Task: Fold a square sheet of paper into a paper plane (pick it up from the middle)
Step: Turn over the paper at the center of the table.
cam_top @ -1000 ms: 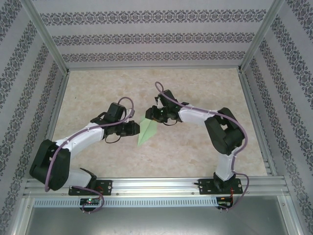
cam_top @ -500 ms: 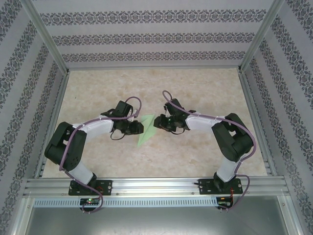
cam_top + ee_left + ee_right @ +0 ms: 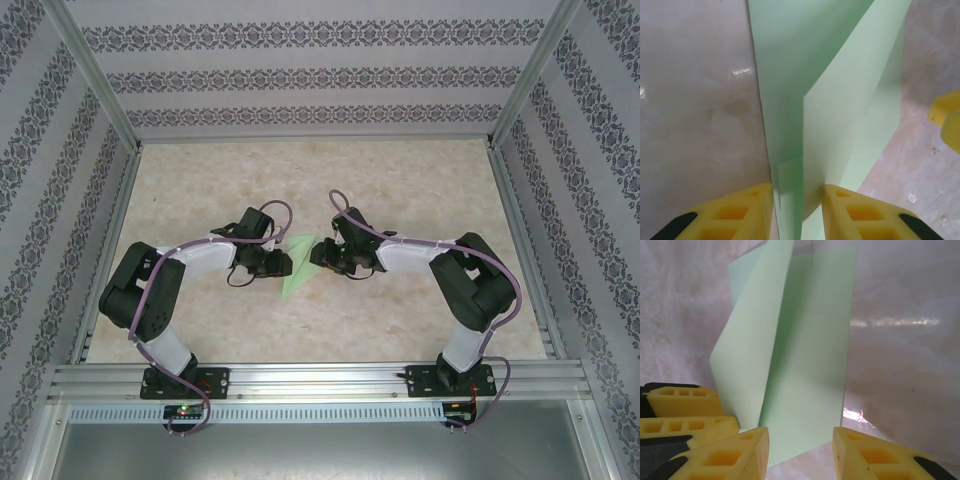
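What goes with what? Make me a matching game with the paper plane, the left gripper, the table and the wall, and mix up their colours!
Things:
1. paper plane
2. left gripper
3. table
4. wall

Colours:
A. beige and marbled
B. pale with dark patterned stripes
C. pale green
D. yellow fingers

Pairs: 1-C, 2-D, 3-A, 4-B.
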`<action>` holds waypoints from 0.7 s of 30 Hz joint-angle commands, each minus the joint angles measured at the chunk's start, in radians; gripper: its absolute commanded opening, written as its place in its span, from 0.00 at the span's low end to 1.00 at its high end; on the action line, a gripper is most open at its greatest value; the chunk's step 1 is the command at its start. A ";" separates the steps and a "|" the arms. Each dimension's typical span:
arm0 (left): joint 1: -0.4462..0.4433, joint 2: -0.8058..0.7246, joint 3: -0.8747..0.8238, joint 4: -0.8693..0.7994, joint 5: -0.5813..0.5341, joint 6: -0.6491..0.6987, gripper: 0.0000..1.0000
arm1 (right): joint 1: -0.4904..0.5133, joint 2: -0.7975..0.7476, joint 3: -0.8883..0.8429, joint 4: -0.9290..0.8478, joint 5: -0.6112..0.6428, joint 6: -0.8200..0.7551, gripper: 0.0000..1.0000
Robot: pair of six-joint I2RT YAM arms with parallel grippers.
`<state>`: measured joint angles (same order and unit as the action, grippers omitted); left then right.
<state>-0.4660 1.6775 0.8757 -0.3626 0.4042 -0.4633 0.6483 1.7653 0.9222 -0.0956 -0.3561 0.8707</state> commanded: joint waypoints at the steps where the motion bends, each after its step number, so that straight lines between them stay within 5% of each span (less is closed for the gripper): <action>1: -0.006 0.005 -0.006 -0.011 -0.009 0.022 0.32 | 0.015 0.009 -0.020 0.036 0.019 0.023 0.39; 21: -0.011 0.023 -0.061 0.007 0.013 0.007 0.30 | 0.021 0.011 -0.062 0.116 0.028 0.092 0.39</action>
<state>-0.4656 1.6772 0.8425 -0.3428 0.4046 -0.4637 0.6613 1.7653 0.8673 -0.0242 -0.3443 0.9375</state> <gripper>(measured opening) 0.303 0.394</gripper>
